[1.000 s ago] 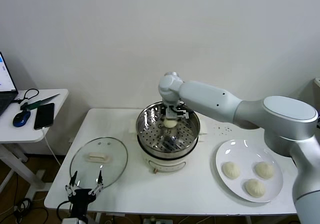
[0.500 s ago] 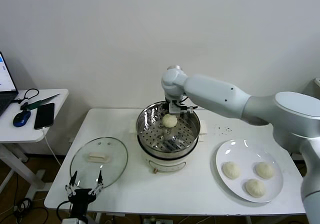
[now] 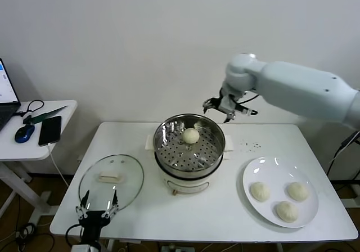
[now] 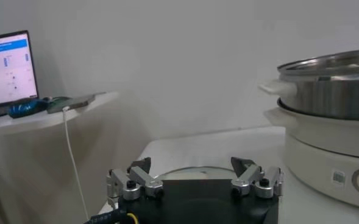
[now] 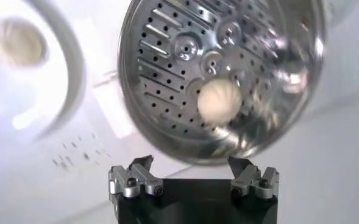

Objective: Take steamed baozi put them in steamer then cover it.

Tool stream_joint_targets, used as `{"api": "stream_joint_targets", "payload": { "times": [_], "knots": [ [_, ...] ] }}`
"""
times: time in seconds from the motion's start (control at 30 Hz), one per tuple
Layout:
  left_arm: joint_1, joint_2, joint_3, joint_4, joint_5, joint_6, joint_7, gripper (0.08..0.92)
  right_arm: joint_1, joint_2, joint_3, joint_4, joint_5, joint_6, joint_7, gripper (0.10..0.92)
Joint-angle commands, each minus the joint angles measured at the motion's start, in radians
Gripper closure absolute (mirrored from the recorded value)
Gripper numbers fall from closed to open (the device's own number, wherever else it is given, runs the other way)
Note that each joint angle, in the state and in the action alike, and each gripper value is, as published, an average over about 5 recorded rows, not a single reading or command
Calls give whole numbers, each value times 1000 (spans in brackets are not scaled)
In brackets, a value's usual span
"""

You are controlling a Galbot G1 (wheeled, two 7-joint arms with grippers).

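Observation:
One baozi [image 3: 191,135] [image 5: 219,101] lies on the perforated tray of the steel steamer [image 3: 169,151] [image 5: 167,36] at the table's middle. Three more baozi [image 3: 260,191] [image 3: 297,190] [image 3: 287,211] rest on a white plate [image 3: 256,170] at the right. The glass cover [image 3: 129,179] with its cream handle lies flat on the table, left of the steamer. My right gripper [image 3: 229,109] [image 5: 191,165] hangs open and empty in the air above the steamer's back right rim. My left gripper [image 3: 97,205] [image 4: 192,165] stands open and empty at the front left edge, just in front of the cover.
A side table [image 3: 62,114] at the far left carries a phone [image 3: 49,130], a mouse [image 3: 24,133] and a laptop [image 4: 7,68]. A cable hangs from it beside the main table [image 3: 214,218]. A white wall stands close behind.
My right gripper has risen out of the steamer and swung up and to the right, leaving the baozi on the tray. The left arm has stayed put.

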Motion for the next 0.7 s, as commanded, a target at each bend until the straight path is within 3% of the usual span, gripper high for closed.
{"api": "stream_joint_targets", "payload": {
  "times": [0.03,0.23,0.7],
  "knots": [
    [6,5,-2,-3,-2,-2,1,177,31,-291,-104,102,355,-400,37,203],
    [8,5,-1,-2,-4,-2,6,177,-55,-376,-146,139,393,-447,59,203],
    [22,5,-7,2,-2,-6,9,177,-502,-382,102,96,265,-447,34,203]
  ]
}}
